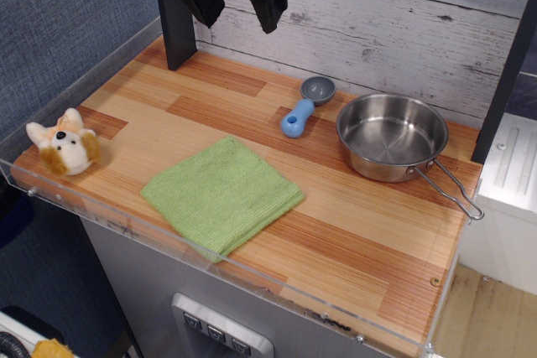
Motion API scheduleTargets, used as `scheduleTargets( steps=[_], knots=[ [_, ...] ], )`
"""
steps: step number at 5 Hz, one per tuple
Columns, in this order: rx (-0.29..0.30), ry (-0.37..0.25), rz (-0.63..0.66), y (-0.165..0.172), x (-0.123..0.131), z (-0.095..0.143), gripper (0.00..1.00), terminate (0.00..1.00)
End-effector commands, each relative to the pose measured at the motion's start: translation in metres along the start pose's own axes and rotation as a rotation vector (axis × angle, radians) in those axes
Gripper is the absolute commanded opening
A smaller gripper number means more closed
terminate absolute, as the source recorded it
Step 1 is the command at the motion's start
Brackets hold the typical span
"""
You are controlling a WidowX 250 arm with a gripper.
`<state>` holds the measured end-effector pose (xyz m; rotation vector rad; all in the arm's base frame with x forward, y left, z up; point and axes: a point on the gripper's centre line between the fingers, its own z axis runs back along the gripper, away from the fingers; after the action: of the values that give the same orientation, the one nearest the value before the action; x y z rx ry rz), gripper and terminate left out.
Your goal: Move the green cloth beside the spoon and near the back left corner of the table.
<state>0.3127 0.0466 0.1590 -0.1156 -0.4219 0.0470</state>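
Note:
The green cloth (222, 194) lies flat and folded near the table's front edge, left of centre. The spoon (304, 105), with a light-blue handle and a grey bowl, lies behind the cloth toward the back wall, just left of the steel pan. My gripper (237, 7) hangs high above the back left part of the table (369, 249); its two black fingers are spread apart and hold nothing. It is well above and behind the cloth.
A steel pan (391, 135) with a wire handle stands at the back right. A plush fox-like toy (64, 146) sits at the left edge. A dark post (175, 18) rises at the back left corner. A clear acrylic rim (252, 278) runs along the front.

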Motion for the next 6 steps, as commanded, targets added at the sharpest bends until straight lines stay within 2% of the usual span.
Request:
scheduleTargets(
  steps=[1, 3, 4, 5, 6],
  knots=[
    [0.0, 0.0, 0.0, 0.0, 0.0, 0.0, 1.0, 0.0],
    [-0.012, 0.045, -0.004, -0.002, -0.031, -0.013, 1.0, 0.0],
    [0.007, 0.054, -0.03, 0.0, -0.045, -0.018, 1.0, 0.0],
    [0.054, 0.025, -0.069, 0.005, -0.055, -0.029, 1.0, 0.0],
    [0.069, 0.014, -0.068, 0.009, -0.061, -0.042, 1.0, 0.0]
  ],
)
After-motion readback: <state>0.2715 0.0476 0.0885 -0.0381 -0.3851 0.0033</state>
